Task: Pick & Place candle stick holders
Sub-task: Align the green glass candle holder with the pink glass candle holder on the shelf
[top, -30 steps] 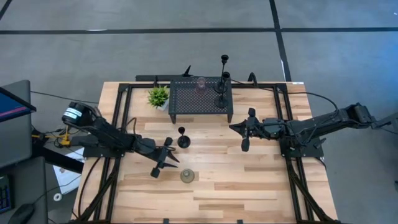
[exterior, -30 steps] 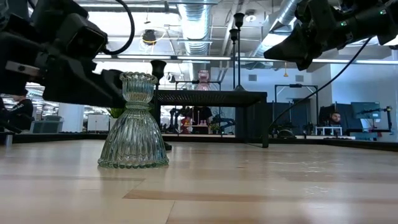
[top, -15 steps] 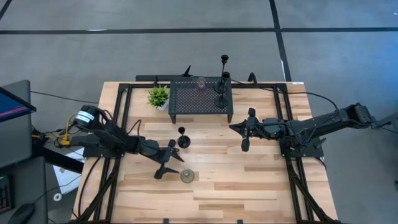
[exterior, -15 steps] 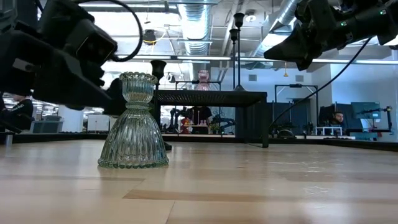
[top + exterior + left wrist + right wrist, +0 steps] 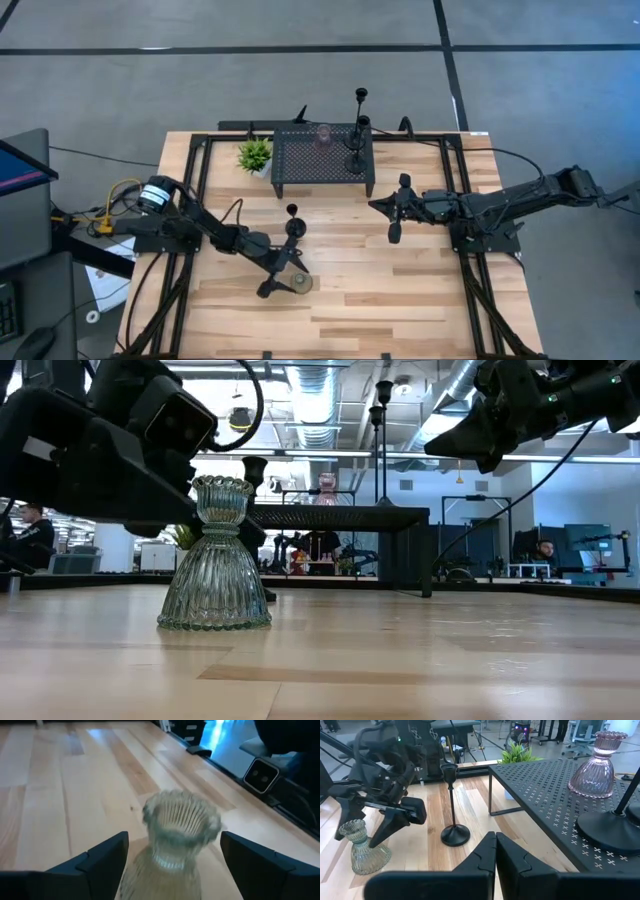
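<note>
The squat olive-green glass candle stick holder stands on its base near the table's front. My left gripper is open, with one finger on each side of the holder's neck and a gap at both. A short black holder stands on the table behind it. Two taller black holders and the pinkish glass one stand on the black perforated stand. My right gripper hangs shut above the table's right half, holding nothing.
A small green potted plant sits left of the perforated stand at the table's far side. Black frame rails run along the left and right sides of the table. Bare wood lies right of the green holder.
My left gripper has moved toward the table's right and near edges, up to the olive-green holder, and has opened wider; its fingers now stand on both sides of the holder's neck. The holder has stayed where it was.
</note>
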Available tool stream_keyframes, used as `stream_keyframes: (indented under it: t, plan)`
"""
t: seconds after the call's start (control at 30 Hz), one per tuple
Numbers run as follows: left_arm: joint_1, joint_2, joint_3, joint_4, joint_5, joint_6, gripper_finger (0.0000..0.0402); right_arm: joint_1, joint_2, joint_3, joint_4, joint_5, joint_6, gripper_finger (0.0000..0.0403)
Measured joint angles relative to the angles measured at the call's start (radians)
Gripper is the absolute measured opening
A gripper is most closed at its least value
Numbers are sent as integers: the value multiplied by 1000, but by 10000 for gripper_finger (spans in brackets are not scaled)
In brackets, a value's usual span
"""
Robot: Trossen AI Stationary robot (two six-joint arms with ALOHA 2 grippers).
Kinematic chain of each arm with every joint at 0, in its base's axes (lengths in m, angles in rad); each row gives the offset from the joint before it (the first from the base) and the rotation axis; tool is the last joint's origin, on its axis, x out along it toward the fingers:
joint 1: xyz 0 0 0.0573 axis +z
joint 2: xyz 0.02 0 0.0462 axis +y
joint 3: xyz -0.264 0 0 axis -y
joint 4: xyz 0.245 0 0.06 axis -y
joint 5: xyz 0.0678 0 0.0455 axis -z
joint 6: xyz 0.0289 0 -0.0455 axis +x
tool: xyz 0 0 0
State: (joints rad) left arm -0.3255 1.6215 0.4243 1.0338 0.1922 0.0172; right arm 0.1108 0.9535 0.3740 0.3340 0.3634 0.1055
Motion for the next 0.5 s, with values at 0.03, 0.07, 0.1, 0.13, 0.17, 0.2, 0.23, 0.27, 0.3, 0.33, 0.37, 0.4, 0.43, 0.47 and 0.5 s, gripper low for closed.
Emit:
stream_keyframes:
  t: [0.03,0.07,0.1,0.13,0.17,0.2,0.23,0.27,0.3,0.33,0.37,0.4,0.43,0.47,0.5]
  plan:
    - [-3,3,6,1,0,0,318,0,0,0,0,0,0,0]
    - [-6,9,15,2,0,0,318,0,0,0,0,0,0,0]
    - [-9,15,22,1,0,0,318,0,0,0,0,0,0,0]
    - [-11,19,25,1,0,0,318,0,0,0,0,0,0,0]
    - [-12,26,32,1,0,0,318,0,0,0,0,0,0,0]
    - [-14,31,37,1,0,0,318,0,0,0,-1,0,0,0]
    - [-14,34,40,-1,-1,0,318,0,0,0,-2,0,0,0]
    - [-14,37,44,0,-1,0,318,0,0,0,-2,0,0,0]
    - [-14,40,48,0,-2,0,317,0,0,0,-2,0,0,0]
    - [-14,42,49,1,-4,0,314,0,0,0,-3,0,0,0]
    - [-14,42,49,0,-5,0,311,0,0,0,-3,0,0,0]
    - [-14,42,49,1,-9,0,307,0,0,0,-3,0,1,0]
    - [-14,42,49,1,-11,0,303,0,0,0,-4,0,5,0]
    - [-14,42,49,0,-12,0,298,0,0,0,-4,0,8,0]
    - [-14,42,49,0,-12,-2,292,0,0,0,-4,0,10,0]
